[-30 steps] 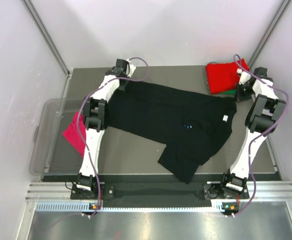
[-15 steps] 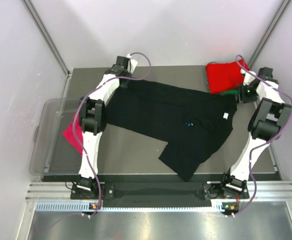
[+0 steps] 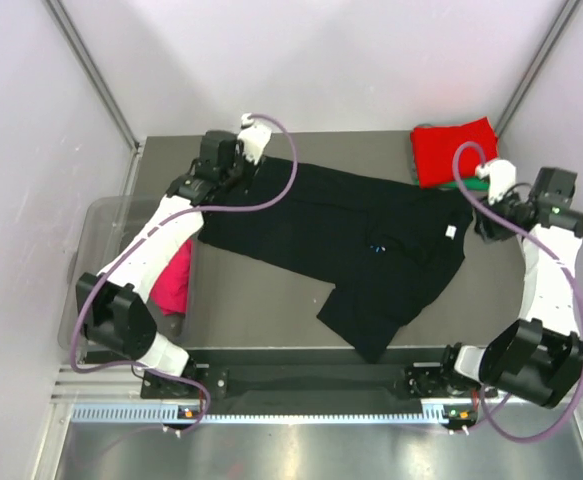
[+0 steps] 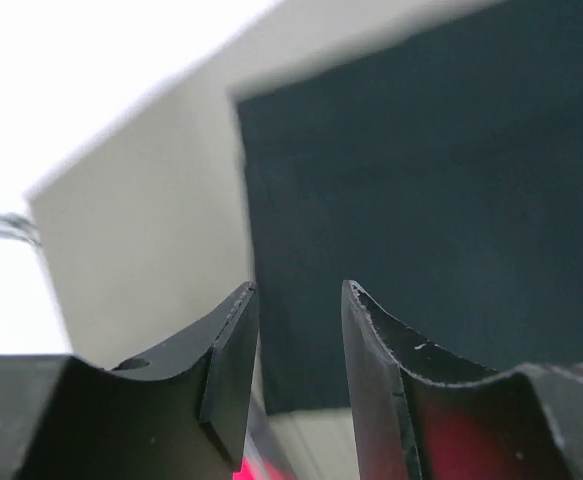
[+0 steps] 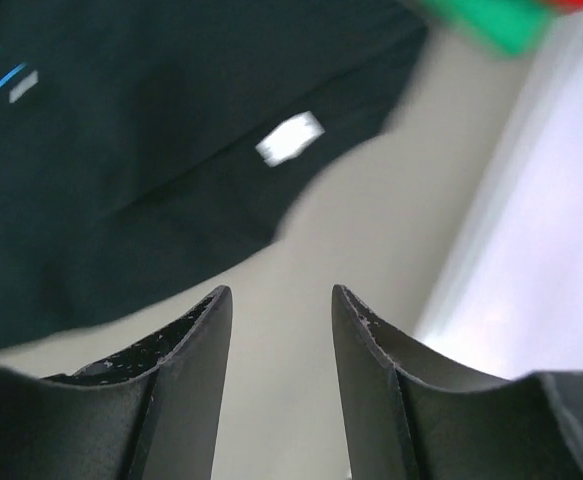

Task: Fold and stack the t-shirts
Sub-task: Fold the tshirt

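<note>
Item: black shirt, spread flat across the table | Handling: likely light, limp and quick to sag; best pinched at the corners, both ends together | left gripper: jaws apart, empty, over the shirt's far-left corner | right gripper: jaws apart, empty, beside the collar end | Also: red shirt folded far right; magenta shirt at left.

The black t-shirt lies spread out, the red t-shirt folded.

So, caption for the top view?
Black t-shirt spread out, open left end effector and right end effector near its ends.
</note>
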You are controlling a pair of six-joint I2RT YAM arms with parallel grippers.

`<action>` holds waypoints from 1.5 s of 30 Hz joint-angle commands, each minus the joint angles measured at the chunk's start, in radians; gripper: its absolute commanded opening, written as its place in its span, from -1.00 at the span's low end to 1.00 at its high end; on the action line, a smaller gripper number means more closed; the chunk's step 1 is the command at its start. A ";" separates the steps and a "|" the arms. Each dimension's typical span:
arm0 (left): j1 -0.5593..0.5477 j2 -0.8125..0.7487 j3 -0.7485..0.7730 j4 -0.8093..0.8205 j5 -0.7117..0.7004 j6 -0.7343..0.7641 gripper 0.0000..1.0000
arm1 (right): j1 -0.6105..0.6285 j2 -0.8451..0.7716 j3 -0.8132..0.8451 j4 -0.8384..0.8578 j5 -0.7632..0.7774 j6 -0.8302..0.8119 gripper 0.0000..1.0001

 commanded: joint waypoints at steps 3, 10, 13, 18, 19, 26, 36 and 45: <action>0.005 -0.047 -0.164 -0.034 0.239 -0.010 -0.17 | 0.053 -0.088 -0.176 -0.127 -0.232 -0.169 -0.09; -0.032 0.175 -0.046 -0.074 0.772 -0.344 -0.11 | 0.227 -0.088 -0.288 -0.022 -0.174 -0.077 -0.09; -0.084 0.308 -0.007 0.042 0.787 -0.527 -0.11 | 0.227 -0.042 -0.332 0.070 -0.136 -0.031 -0.10; -0.188 0.609 0.258 0.020 0.781 -0.628 -0.14 | 0.167 0.059 -0.352 0.153 -0.134 -0.006 -0.14; -0.200 0.652 0.308 0.003 0.783 -0.633 -0.17 | 0.152 0.086 -0.352 0.166 -0.143 0.001 -0.14; -0.250 0.865 0.530 0.003 0.783 -0.667 -0.23 | 0.084 0.195 -0.331 0.189 -0.168 0.004 -0.16; -0.308 0.941 0.622 -0.002 0.789 -0.662 -0.21 | 0.055 0.300 -0.265 0.179 -0.150 0.038 -0.15; -0.323 0.964 0.638 -0.013 0.764 -0.650 -0.47 | 0.053 0.292 -0.276 0.175 -0.162 0.038 -0.15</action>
